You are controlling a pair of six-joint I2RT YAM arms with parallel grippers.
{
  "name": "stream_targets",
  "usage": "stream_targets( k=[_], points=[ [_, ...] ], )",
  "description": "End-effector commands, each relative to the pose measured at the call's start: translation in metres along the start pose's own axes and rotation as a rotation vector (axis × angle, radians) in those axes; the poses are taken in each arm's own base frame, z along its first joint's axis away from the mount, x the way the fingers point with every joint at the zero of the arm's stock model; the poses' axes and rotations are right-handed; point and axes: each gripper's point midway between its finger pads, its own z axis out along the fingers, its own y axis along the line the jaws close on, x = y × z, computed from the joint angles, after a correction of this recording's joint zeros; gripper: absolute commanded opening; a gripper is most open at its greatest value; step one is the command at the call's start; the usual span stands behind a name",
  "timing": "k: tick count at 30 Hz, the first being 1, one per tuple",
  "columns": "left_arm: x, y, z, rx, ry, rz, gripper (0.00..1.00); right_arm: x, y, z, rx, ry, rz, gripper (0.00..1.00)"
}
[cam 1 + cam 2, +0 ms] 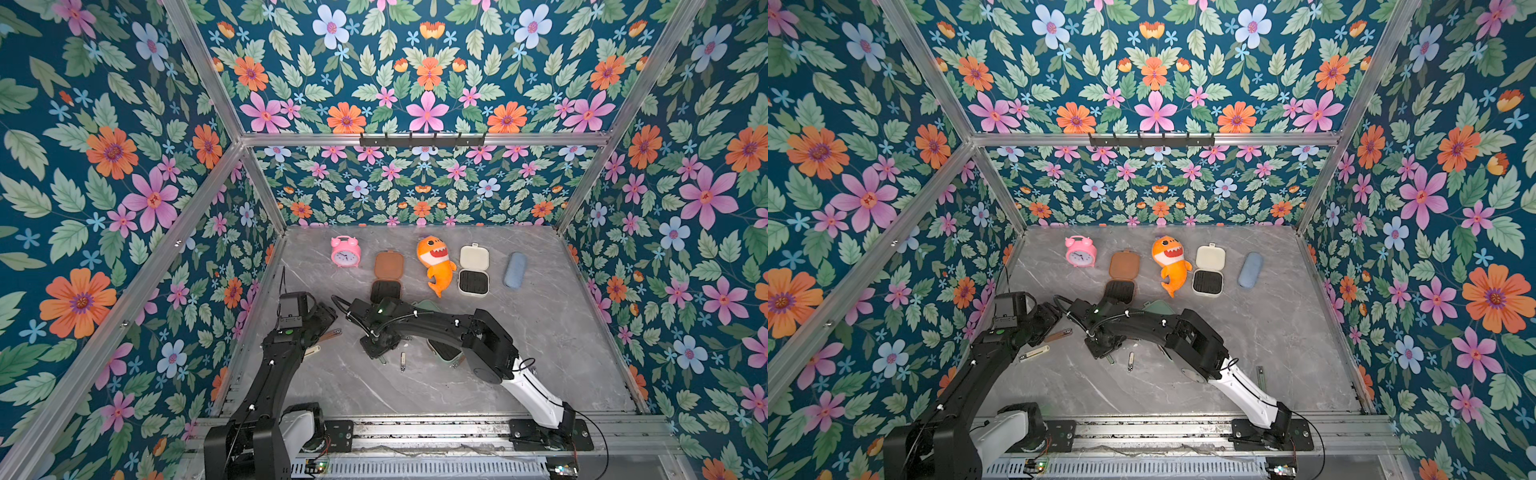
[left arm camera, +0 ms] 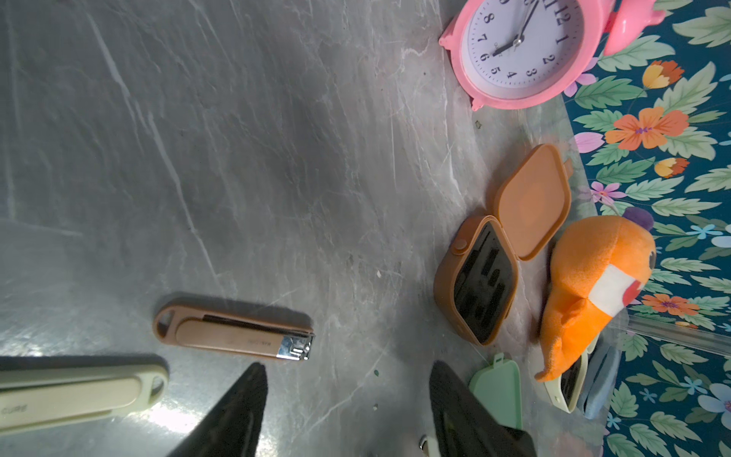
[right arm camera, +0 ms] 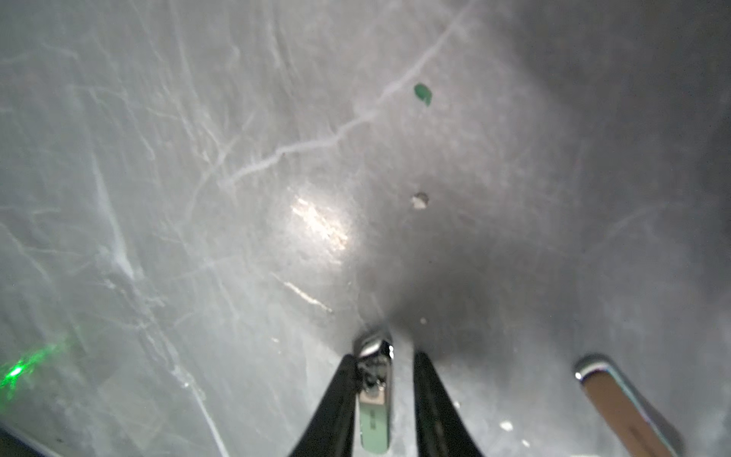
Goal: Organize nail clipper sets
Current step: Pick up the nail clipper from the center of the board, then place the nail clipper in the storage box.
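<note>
Brown nail-clipper case (image 1: pixel 388 266) and cream case (image 1: pixel 473 270) lie open on grey marbled bench (image 1: pixel 561 332), floral walls (image 1: pixel 124 166) around; left hand (image 2: pixel 347 366) gapes empty, right hand (image 3: pixel 384 356) loosely straddles a mint clipper (image 3: pixel 374 423).

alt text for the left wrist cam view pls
A brown nail clipper lies on the grey marble table just ahead of the open left gripper, with a cream clipper beside it. Farther off sit an open brown case with a black insert, a pink alarm clock and an orange plush shark.
</note>
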Motion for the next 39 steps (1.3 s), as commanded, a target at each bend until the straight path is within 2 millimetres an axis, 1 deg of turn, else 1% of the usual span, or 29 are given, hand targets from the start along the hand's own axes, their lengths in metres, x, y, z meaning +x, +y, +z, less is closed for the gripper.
stream_targets(
  k=[1,7,9,14,17,20,22,24,26,28,29,30,32,35,37,38,39],
  points=[
    [0.0,-0.001,-0.001,0.015,0.002,0.015,0.68,0.009,-0.007,0.007,0.032,0.039,0.012,0.24],
    [0.001,0.0,0.001,0.018,0.01,0.012,0.68,0.013,-0.008,0.01,0.037,0.044,0.017,0.21],
    [0.002,0.001,0.002,0.02,0.012,0.011,0.68,0.015,-0.01,0.013,0.047,0.05,0.023,0.18],
    [0.005,0.002,0.004,0.023,0.023,0.011,0.67,0.016,-0.01,0.015,0.043,0.048,0.036,0.15],
    [0.009,0.003,0.01,0.03,0.042,0.004,0.65,0.012,-0.007,0.004,0.015,0.006,0.039,0.14],
    [0.014,0.0,0.017,0.055,0.067,-0.012,0.63,0.005,-0.009,-0.019,-0.017,-0.062,0.051,0.14],
    [0.017,-0.004,0.022,0.07,0.082,-0.015,0.61,0.001,-0.017,-0.038,-0.029,-0.11,0.066,0.14],
    [0.022,-0.015,0.027,0.093,0.105,0.0,0.59,0.002,-0.031,-0.056,-0.03,-0.161,0.082,0.14],
    [0.029,-0.026,0.034,0.103,0.137,0.021,0.58,0.007,-0.051,-0.07,-0.02,-0.2,0.1,0.14],
    [0.039,-0.044,0.041,0.113,0.164,0.059,0.56,0.015,-0.074,-0.079,-0.002,-0.232,0.116,0.14],
    [0.048,-0.06,0.044,0.13,0.178,0.098,0.56,0.021,-0.087,-0.083,0.007,-0.248,0.124,0.15],
    [0.055,-0.072,0.049,0.134,0.194,0.119,0.56,0.027,-0.098,-0.086,0.016,-0.26,0.126,0.15],
    [0.073,-0.101,0.056,0.171,0.234,0.162,0.56,0.04,-0.12,-0.089,0.032,-0.27,0.139,0.16],
    [0.099,-0.138,0.07,0.224,0.293,0.193,0.56,0.058,-0.149,-0.09,0.056,-0.278,0.158,0.16],
    [0.118,-0.159,0.079,0.25,0.337,0.212,0.55,0.067,-0.162,-0.085,0.061,-0.278,0.161,0.16],
    [0.128,-0.169,0.084,0.258,0.356,0.226,0.54,0.068,-0.166,-0.095,0.06,-0.313,0.159,0.16],
    [0.135,-0.177,0.088,0.263,0.371,0.238,0.54,0.069,-0.17,-0.095,0.063,-0.319,0.158,0.16]
  ],
)
